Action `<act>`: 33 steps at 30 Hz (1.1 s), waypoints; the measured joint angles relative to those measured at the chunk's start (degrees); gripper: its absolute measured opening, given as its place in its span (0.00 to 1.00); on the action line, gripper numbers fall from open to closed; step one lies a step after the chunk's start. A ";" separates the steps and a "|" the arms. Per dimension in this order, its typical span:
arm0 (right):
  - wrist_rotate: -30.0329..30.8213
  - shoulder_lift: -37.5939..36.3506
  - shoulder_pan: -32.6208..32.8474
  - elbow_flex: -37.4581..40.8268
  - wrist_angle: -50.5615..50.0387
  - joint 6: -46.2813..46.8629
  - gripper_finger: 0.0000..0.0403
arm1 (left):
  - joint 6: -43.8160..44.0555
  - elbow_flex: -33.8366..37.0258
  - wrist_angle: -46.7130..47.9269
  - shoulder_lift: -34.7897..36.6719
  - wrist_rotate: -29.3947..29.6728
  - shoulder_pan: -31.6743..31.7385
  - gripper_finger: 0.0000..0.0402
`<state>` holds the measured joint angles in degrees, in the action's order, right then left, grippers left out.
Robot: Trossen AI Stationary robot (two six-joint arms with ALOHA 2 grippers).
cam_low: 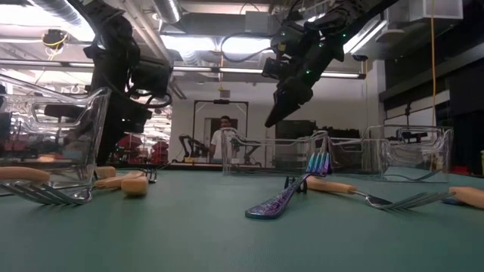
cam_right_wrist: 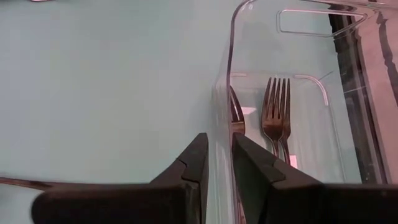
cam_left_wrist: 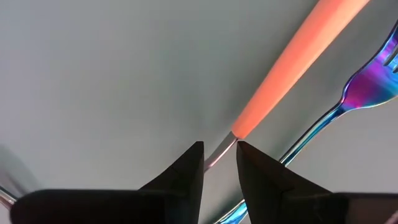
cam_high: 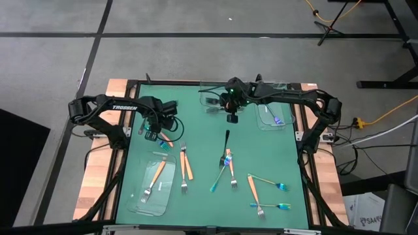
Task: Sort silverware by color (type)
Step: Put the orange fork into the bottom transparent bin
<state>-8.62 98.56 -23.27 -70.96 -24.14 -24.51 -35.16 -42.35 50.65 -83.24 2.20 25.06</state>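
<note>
My left gripper (cam_high: 157,135) is low over the table's left side, open around an orange-handled utensil (cam_high: 167,139). An iridescent fork (cam_left_wrist: 373,81) lies right beside it. My right gripper (cam_high: 232,119) hangs part open above the near wall of a clear tray (cam_high: 210,99) at the far centre and touches nothing. That tray holds dark forks (cam_right_wrist: 277,112). More silverware lies flat on the green mat. It includes a black fork (cam_high: 226,140), orange-handled ones (cam_high: 186,163) and iridescent ones (cam_high: 277,185). My left gripper (cam_left_wrist: 219,149) has the utensil's thin silver neck (cam_left_wrist: 229,142), just below the orange handle's end, between its two fingers. The fingers come from above, across the neck. The handle (cam_left_wrist: 292,62) runs away from the fingers; the head is hidden under them.
A clear tray (cam_high: 140,202) at the near left holds an orange-handled fork (cam_high: 157,175). Another clear tray (cam_high: 261,121) at the far right holds an iridescent piece (cam_high: 277,119). Loose forks crowd the mat's centre and near right. A person (cam_low: 224,140) stands in the room behind.
</note>
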 joint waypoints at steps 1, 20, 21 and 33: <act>0.00 -0.02 0.00 0.00 0.00 0.00 0.15 | -0.01 0.00 -0.01 0.00 0.00 0.00 0.22; 0.00 -0.02 0.00 -0.02 0.00 0.00 0.15 | -1.40 0.00 -3.13 0.00 -0.13 0.00 0.22; 0.00 -0.02 0.00 -0.02 0.00 0.00 0.15 | -2.40 0.00 -3.13 0.00 -0.13 -0.01 0.22; 0.00 -0.02 0.00 -0.02 0.00 0.00 0.15 | -4.54 -0.11 -5.39 -4.61 -0.11 -0.02 0.22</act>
<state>-8.62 98.54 -23.27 -70.98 -24.14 -24.51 -39.69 -42.46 45.26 -87.85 2.09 25.04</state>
